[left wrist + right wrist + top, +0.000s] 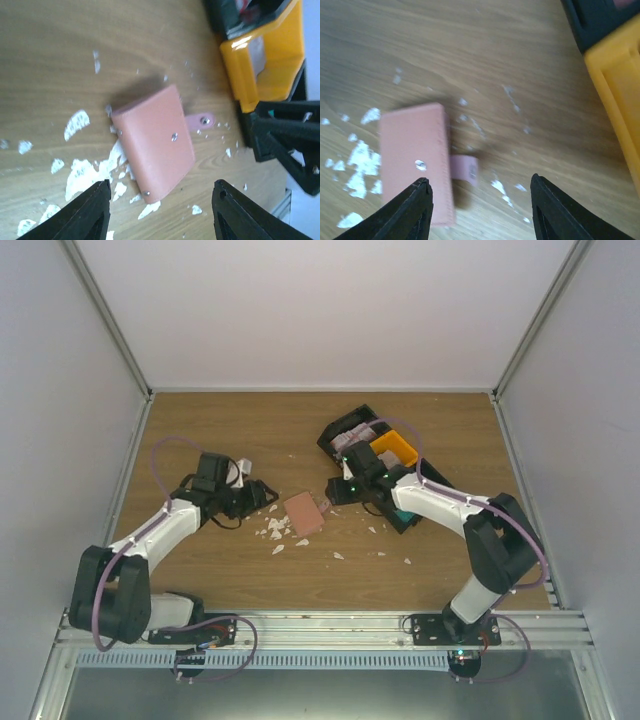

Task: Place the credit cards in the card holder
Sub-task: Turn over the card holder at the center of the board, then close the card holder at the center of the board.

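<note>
No readable txt, brand, nr or sign in any of the 3 views imo. The card holder [152,142] is just plain pink w/ metal snaps. The stuff in the black bin [330,436] next to the orange bin [265,55] is too small and blurry to make out any print.
</note>
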